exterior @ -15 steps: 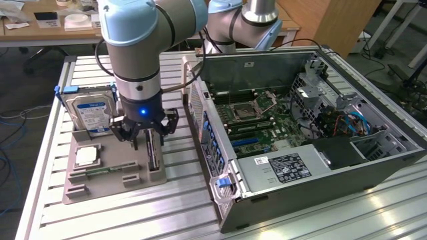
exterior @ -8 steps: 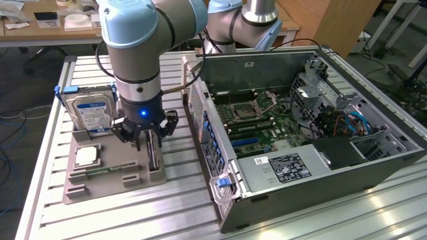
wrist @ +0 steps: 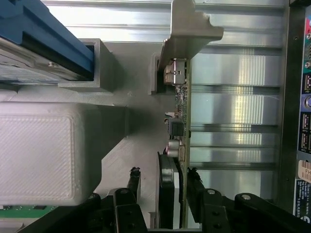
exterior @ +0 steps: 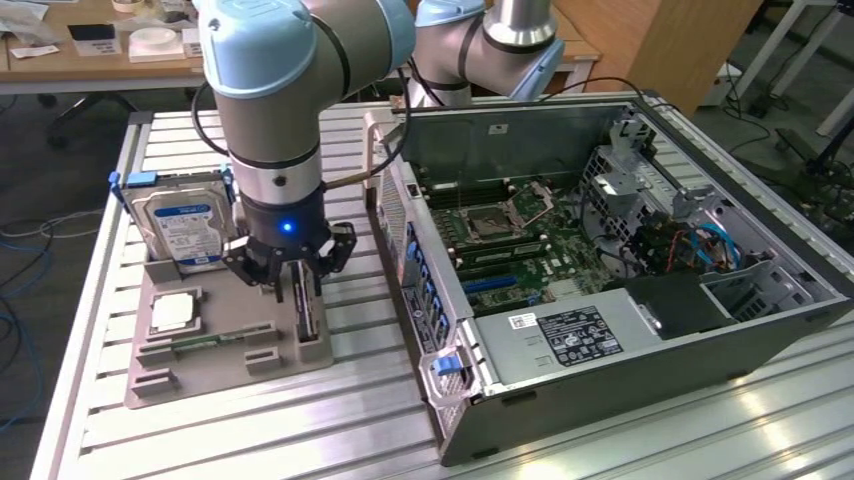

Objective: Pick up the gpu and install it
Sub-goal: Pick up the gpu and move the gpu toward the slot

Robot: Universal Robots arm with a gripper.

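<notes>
gpu point(exterior: 307, 322) upright in tray point(exterior: 200, 385), pincer point(exterior: 299, 288) astride it

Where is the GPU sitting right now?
On the exterior view's left, the gpu stands on edge in the grey holder beside the computer case, straddled by the open hand.

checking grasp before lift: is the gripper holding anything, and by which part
Nothing held: the gripper straddles the upright gpu, jaws not yet clamped on it.

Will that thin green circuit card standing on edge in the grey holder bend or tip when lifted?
Probably stiff: the thin green circuit card is a flat board with a silver metal bracket. Likely fragile: small parts sit exposed on it. Standing on edge, it may tip outside the grey holder.
</notes>
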